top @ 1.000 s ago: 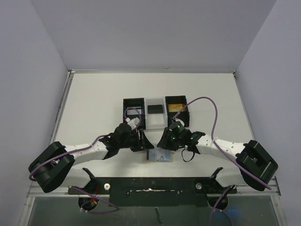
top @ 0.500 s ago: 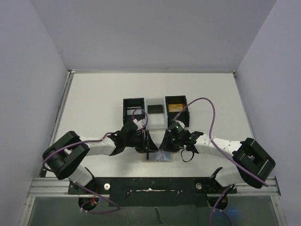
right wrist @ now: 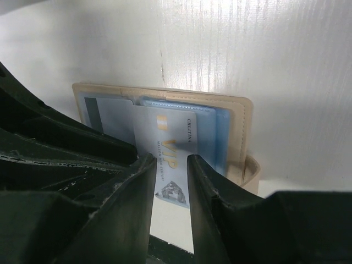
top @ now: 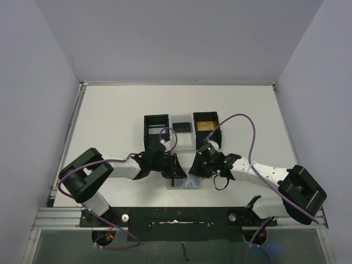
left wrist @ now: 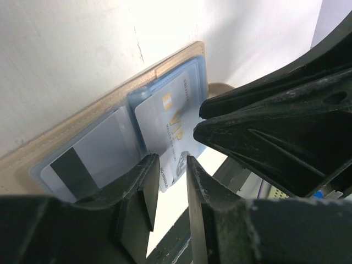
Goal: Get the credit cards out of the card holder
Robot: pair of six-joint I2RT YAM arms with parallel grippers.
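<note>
Closed in over the open card holder [right wrist: 242, 129] with left gripper [left wrist: 169, 165] since earlier. Narrow gaps on it and right gripper [right wrist: 171, 165], above protruding VIP card [right wrist: 168, 135]; cannot tell if gripped.

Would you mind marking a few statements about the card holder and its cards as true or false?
1. The card holder lies open on the table. True.
2. The VIP card sticks partly out of its pocket. True.
3. The black-striped card lies in the black tray. False: it sits in the holder's other pocket.
4. The card holder sits inside the tray. False: it lies on the table, nearer the arms than the tray.
</note>
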